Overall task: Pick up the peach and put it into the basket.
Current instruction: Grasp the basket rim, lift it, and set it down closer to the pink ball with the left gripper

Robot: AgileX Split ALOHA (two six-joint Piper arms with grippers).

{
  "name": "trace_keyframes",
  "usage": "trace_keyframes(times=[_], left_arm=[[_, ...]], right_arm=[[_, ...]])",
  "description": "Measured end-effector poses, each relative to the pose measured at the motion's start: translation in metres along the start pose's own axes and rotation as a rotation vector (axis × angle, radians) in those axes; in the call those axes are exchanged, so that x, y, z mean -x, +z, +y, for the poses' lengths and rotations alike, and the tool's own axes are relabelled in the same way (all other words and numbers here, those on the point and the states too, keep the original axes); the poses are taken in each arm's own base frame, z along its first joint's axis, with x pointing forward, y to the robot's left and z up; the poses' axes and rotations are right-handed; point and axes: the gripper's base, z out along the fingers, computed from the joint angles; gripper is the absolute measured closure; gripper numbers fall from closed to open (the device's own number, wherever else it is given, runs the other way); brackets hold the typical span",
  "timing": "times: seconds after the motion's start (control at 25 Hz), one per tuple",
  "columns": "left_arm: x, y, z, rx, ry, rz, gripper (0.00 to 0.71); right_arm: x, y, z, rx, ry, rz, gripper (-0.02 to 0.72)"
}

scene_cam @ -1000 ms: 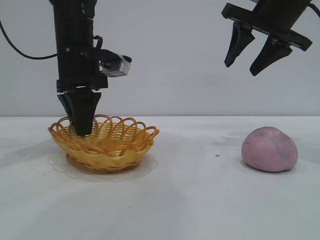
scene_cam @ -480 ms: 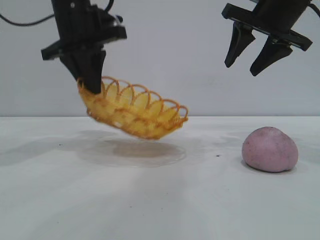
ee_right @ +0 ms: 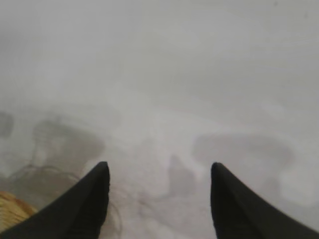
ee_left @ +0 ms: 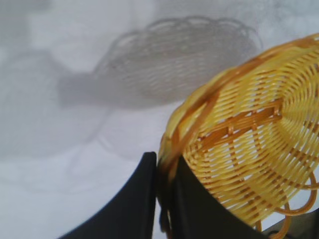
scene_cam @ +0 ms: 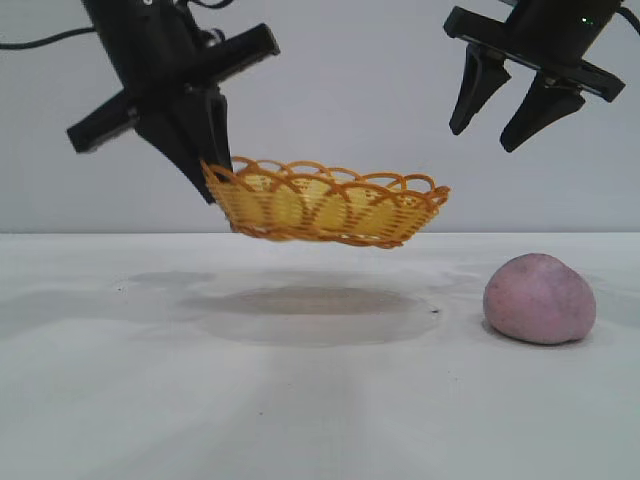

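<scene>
Now airborne: shallow oval wicker basket, yellow weave with an orange looped rim, hanging roughly level well above the white table, with its blurred shadow on the surface beneath. Pinched at its left rim by the left gripper, black fingers clamped on either side of the wicker edge, seen close up in the left wrist view as 2 dark fingers squeezing the rim of the same basket. Compared with 1 second ago: then resting on the table at the left with the gripper reaching into it; half a second ago lifted and tilted steeply; at present raised, levelled out and carried toward the middle, nearer the fruit. Matte pinkish-purple rounded peach unmoved, sitting on the table at the right, well apart from the basket and untouched. Right gripper high above the peach, black fingers spread wide and empty, unchanged across the 3 moments; in the right wrist view its 2 fingertips over the table, with an edge of the basket at the lower left. Judging from this: peach not yet picked up, basket apparently being brought closer to receive it, main step of the task not yet begun.
</scene>
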Motion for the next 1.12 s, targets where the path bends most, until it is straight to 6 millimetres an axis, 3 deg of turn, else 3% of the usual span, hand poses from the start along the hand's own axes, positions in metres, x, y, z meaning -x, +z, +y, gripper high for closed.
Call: trace_keyframes(times=[0.2, 0.52, 0.56, 0.6, 0.88, 1.04, 1.08, 1.12], left_arm=[[-0.015, 0.021, 0.019, 0.029, -0.059, -0.005, 0.71], [-0.014, 0.025, 0.022, 0.03, -0.052, -0.051, 0.71], [-0.014, 0.025, 0.022, 0.03, -0.052, -0.051, 0.64], [-0.014, 0.025, 0.022, 0.03, -0.05, -0.051, 0.64], [-0.015, 0.025, 0.022, 0.029, -0.027, -0.042, 0.279], [-0.017, 0.022, 0.02, 0.026, 0.012, -0.007, 0.269], [-0.016, 0.019, 0.018, 0.029, 0.029, -0.005, 0.227], [-0.014, 0.016, 0.017, 0.037, 0.049, -0.009, 0.243]], right_arm=[[0.0, 0.0, 0.0, 0.001, 0.0, 0.002, 0.329], [0.0, 0.0, 0.0, 0.002, 0.0, 0.003, 0.329], [0.0, 0.0, 0.0, 0.002, 0.0, 0.003, 0.329], [0.0, 0.0, 0.0, 0.002, 0.0, 0.003, 0.329], [0.0, 0.0, 0.0, 0.002, 0.0, 0.003, 0.329], [0.0, 0.0, 0.0, 0.002, 0.0, 0.003, 0.329], [0.0, 0.0, 0.0, 0.002, 0.0, 0.003, 0.329], [0.0, 0.0, 0.0, 0.002, 0.0, 0.003, 0.329]])
